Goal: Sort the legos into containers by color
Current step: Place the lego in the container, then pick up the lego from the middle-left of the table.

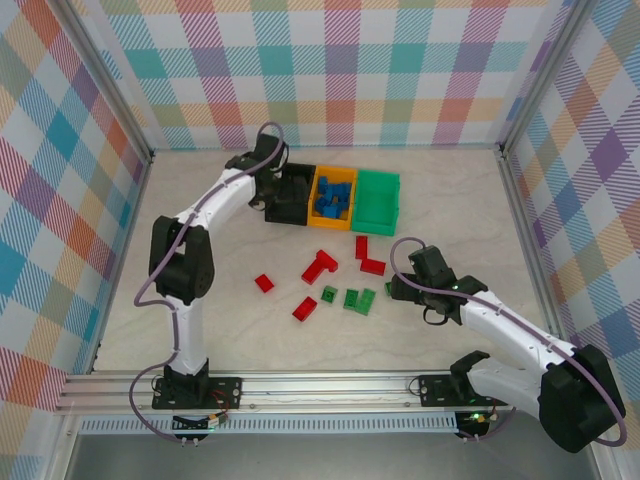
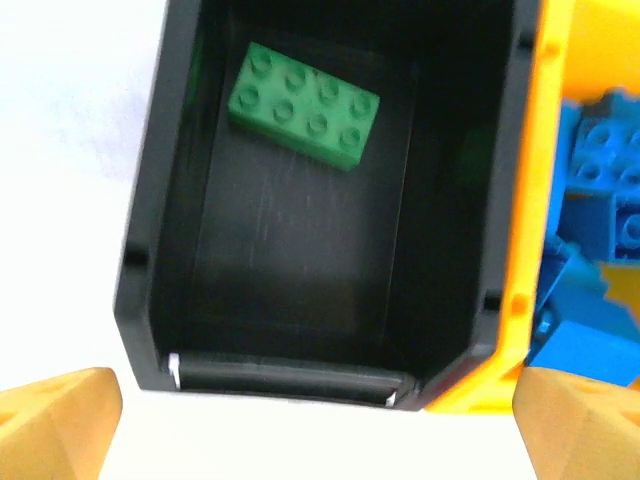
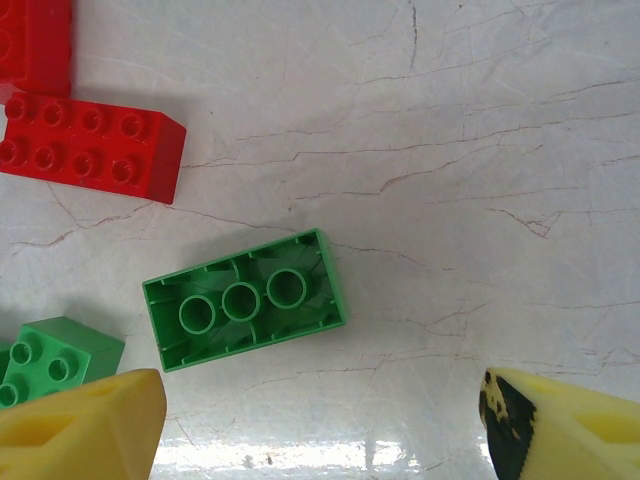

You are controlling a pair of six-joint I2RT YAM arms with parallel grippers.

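Left gripper: wide apart, above black bin
Black bin: one green brick inside
Right gripper: wide, empty, over upturned green brick on bench
Orange bin: blue bricks inside

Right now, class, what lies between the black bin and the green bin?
The orange bin, holding blue bricks; the top view shows it.

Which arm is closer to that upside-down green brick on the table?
Right. The right arm's fingers hover over the upside-down green brick; the left arm's fingers are away over the black bin.
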